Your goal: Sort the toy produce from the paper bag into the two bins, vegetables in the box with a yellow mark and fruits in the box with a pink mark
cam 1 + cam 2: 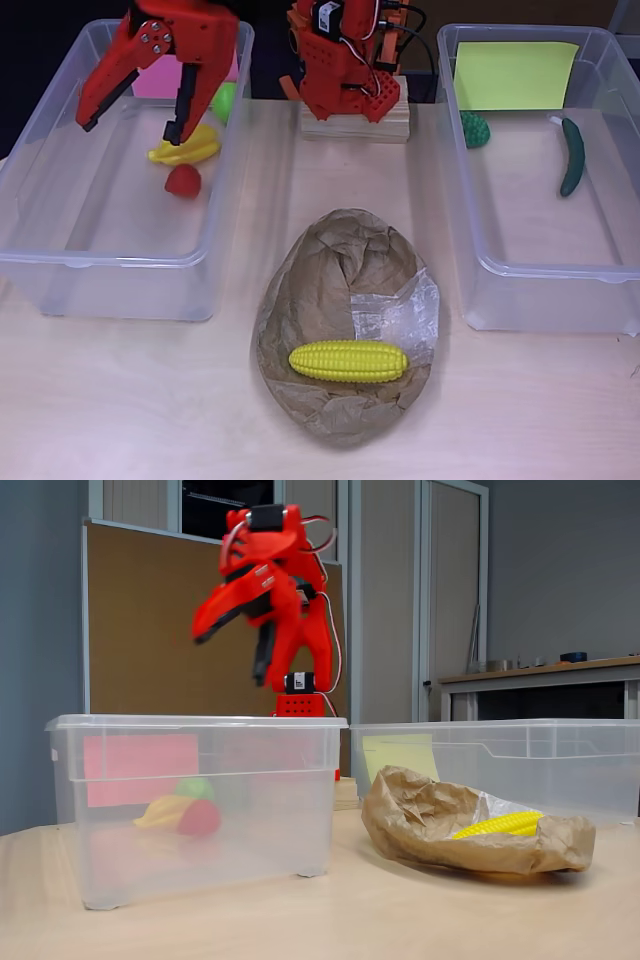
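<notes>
My red gripper (128,127) hangs open and empty above the left clear bin (60,265), which carries a pink mark (160,80). In that bin lie a yellow banana (186,150), a small red fruit (183,181) and a green fruit (223,100). From the fixed view the gripper (230,652) is well above the bin's rim. A yellow corn cob (348,361) rests on the crumpled paper bag (335,290) at the table's middle front. The right bin (520,290) has a yellow mark (516,75) and holds a cucumber (572,157) and a small dark green vegetable (475,129).
The arm's red base (345,60) stands on a wooden block (357,123) between the bins at the back. A clear plastic sheet (400,312) sticks out of the bag beside the corn. Bare table lies in front of the bag and bins.
</notes>
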`<state>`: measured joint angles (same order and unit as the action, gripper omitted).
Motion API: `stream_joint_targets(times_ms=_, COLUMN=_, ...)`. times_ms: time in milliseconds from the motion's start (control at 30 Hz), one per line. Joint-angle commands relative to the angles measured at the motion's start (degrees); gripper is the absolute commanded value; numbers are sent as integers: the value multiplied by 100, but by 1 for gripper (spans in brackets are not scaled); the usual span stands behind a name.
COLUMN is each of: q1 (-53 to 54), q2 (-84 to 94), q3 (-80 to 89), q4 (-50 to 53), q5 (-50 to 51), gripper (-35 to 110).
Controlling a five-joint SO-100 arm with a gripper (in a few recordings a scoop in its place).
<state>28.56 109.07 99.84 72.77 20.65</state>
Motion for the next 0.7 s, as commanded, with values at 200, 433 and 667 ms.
stream_joint_targets(times_ms=200, q1=-2654, q2=-501, q3=123, q4=-589, q5=-879, gripper=33)
stream_joint_targets(times_ms=433, q1=-3419, q2=-2083, q3=123, q4=-1178, q5=-527, gripper=37)
stream_joint_targets(times_ms=667, q1=-3691, q2=-3489, q3=-738, q4=-1318, q5=-396, gripper=40)
